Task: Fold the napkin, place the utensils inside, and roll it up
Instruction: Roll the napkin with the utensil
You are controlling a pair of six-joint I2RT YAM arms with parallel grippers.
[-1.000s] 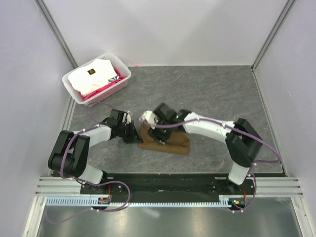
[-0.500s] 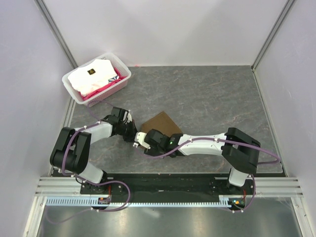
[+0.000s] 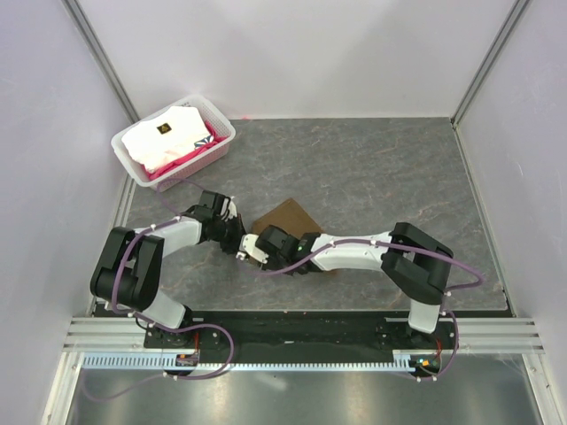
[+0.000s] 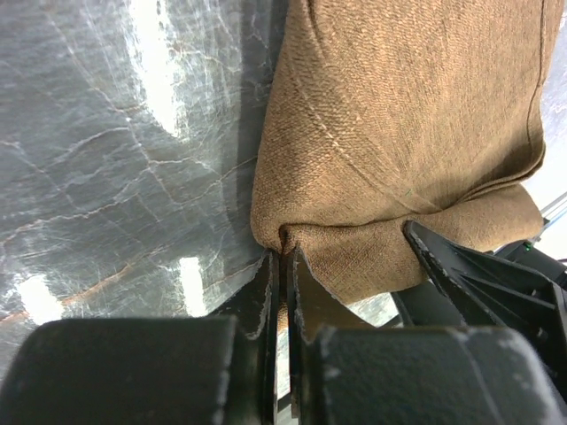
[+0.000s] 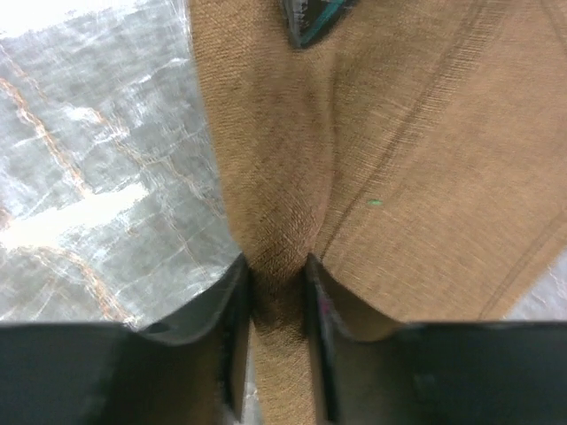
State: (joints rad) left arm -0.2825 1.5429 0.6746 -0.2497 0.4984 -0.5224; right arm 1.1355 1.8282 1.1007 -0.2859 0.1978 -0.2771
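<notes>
Left gripper (image 4: 282, 261): I see it pinched tight on a napkin (image 4: 399, 115) corner.
Right gripper (image 5: 276, 270): clamping a napkin fold — jaws narrow.

A dark grey, marble-patterned desk (image 3: 381, 168) is enclosed by plain pale lilac walls (image 3: 292, 53), joined at metal corner posts (image 3: 99, 53); bright light is reflected.

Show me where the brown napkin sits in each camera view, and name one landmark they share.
Top external: the napkin lies mid-table, partly under the right arm.
Left wrist: the napkin fills the upper right; the left gripper pinches its corner.
Right wrist: the napkin covers centre and right; the right gripper pinches a fold.
Shared landmark: the grey marbled table, left of the cloth in both wrist views.
</notes>
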